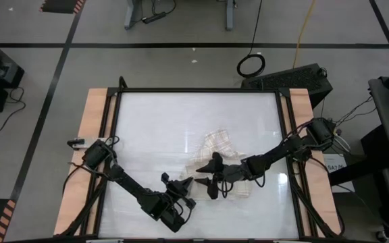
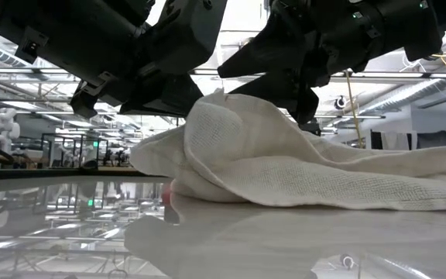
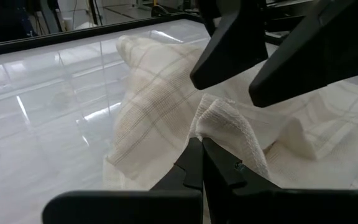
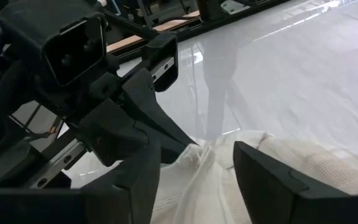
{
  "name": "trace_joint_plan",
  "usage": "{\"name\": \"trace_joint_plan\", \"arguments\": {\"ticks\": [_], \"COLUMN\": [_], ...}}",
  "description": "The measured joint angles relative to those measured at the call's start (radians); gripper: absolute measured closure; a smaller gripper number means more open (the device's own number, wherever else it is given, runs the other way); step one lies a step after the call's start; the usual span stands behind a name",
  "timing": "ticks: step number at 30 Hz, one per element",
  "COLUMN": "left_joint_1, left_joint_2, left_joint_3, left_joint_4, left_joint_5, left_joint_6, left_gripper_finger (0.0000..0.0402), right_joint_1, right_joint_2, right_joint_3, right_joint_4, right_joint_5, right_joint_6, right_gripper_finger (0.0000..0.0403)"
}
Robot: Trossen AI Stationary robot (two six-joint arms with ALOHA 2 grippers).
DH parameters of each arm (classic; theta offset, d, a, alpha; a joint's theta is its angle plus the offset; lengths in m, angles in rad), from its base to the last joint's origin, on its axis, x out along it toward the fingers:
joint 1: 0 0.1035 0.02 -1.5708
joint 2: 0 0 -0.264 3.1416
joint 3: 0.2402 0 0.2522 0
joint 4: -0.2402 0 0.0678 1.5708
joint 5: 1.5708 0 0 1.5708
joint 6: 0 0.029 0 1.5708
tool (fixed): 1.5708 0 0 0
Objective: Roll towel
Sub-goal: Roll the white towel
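Observation:
The towel, cream with a faint beige check, lies crumpled right of the table's middle, and most of it rests on the glossy top. One fold is drawn up into a peak at its near-left side. My left gripper comes from the near left and is shut on that peak. My right gripper comes from the right and is open. Its two fingers stand on either side of the raised fold, just past the left fingertips. I cannot tell whether they touch the cloth. My left gripper pinches the top of a raised fold of the towel between its two fingertips, with several layers bunched there. The fingers come nearly level, slanting a little down, from the table's near-left side. The fold stands up in a peak and the rest of the towel lies slack on the table.
The glossy white tabletop has bare room to the far side and to the left of the towel. A black frame and wooden side strips border it. The two grippers stand very close together over the towel's near-left part.

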Motion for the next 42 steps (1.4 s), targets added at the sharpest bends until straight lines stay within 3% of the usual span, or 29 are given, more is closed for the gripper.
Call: {"name": "trace_joint_plan", "arguments": {"ticks": [25, 29, 39, 42], "left_joint_1": [0.000, 0.000, 0.000, 0.000], "left_joint_2": [0.000, 0.000, 0.000, 0.000], "left_joint_3": [0.000, -0.001, -0.001, -0.001], "left_joint_4": [0.005, 0.006, 0.008, 0.007], "left_joint_5": [0.000, 0.000, -0.001, -0.001], "left_joint_6": [0.008, 0.008, 0.008, 0.008], "left_gripper_finger": [0.0401, 0.0401, 0.0401, 0.0399], "right_joint_1": [-0.005, -0.005, -0.004, -0.004], "right_joint_2": [0.095, 0.095, 0.095, 0.094], "right_joint_3": [0.025, 0.025, 0.025, 0.025], "right_joint_4": [0.069, 0.072, 0.072, 0.071], "right_joint_5": [0.002, -0.001, -0.001, -0.001], "right_joint_6": [-0.022, -0.022, -0.048, -0.058], "right_gripper_finger": [0.0208, 0.0236, 0.0376, 0.0394]}}
